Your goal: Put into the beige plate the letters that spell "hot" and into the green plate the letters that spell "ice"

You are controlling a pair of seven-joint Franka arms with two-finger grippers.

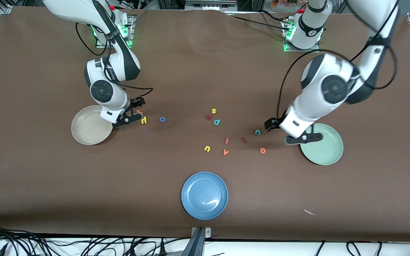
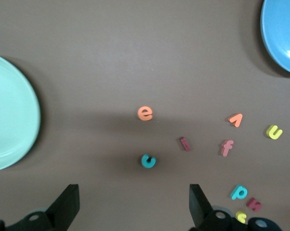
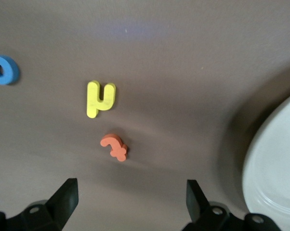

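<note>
My right gripper (image 1: 133,111) hangs open beside the beige plate (image 1: 85,129), nothing between its fingers. Just past its fingertips lie the orange t (image 3: 114,147) and yellow h (image 3: 99,98), with the blue o (image 1: 162,119) a little farther toward the table's middle. My left gripper (image 1: 288,131) is open too, raised near the rim of the green plate (image 1: 327,153). The teal c (image 2: 148,161) lies closest before it, then the dark red i (image 2: 185,143) and orange e (image 2: 145,113). Both plates hold nothing.
A blue plate (image 1: 204,195) sits nearer the front camera, mid-table. Spare letters are scattered in the middle: yellow s (image 1: 213,111), a dark red letter (image 1: 208,117), teal p (image 1: 217,122), orange-red f (image 1: 227,140), yellow u (image 1: 207,148), orange v (image 1: 225,152).
</note>
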